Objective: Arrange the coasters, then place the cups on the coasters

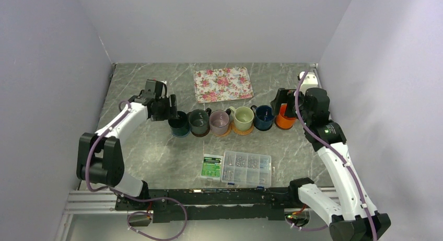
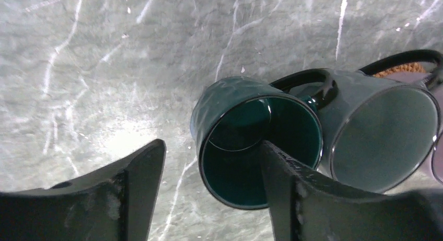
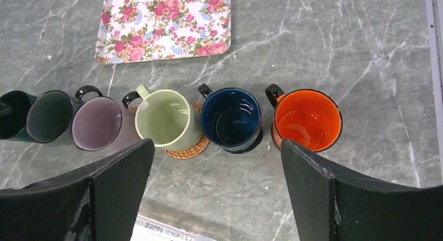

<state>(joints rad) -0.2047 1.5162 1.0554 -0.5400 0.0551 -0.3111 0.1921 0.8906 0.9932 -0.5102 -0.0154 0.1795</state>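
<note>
cups (image 1: 243, 117) stand in one row across the desk (image 1: 146, 157), six of them, all upright.

my left tool (image 2: 211, 147) is at the teal cup (image 2: 245, 147), the end of the row on my left. its jaws are parted, with one finger (image 2: 136, 194) outside the cup's wall and the other over its mouth. i cannot tell whether either touches it. just past that second finger stands the grey-green cup (image 2: 381, 141), close beside the teal one. beyond it a bit of woven coaster (image 2: 399, 69) shows.

my right tool (image 3: 217, 144) hangs wide open above the other end of the row, holding nothing. below it, from its right finger across:
- the orange cup (image 3: 308, 121)
- the navy cup (image 3: 230, 118) on a dark coaster (image 3: 256, 142)
- the pale green cup (image 3: 167, 118) on a second woven coaster (image 3: 190, 151)
- the mauve cup (image 3: 96, 123)

past the cups from that tool lies the flowered tray (image 3: 162, 21). on the near side of the row, a clear screw box (image 1: 246, 169) lies on the desk with a green card (image 1: 211, 166) beside it.
</note>
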